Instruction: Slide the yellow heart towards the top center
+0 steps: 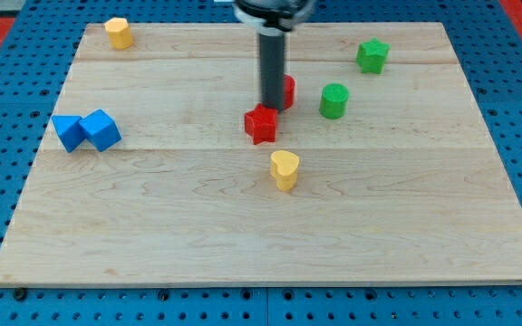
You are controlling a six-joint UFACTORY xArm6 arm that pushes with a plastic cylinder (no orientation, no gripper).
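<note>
The yellow heart (285, 169) sits a little below the middle of the wooden board (270, 235). My tip (271, 108) is above it, just behind the red star (261, 123), which lies between the tip and the heart. A second red block (287, 91) is partly hidden behind the rod on its right side; its shape cannot be made out.
A green cylinder (333, 100) and a green star (372, 56) lie at the upper right. A yellow block (119, 33) is at the top left corner. Two blue blocks (67, 132) (101, 129) touch at the left edge.
</note>
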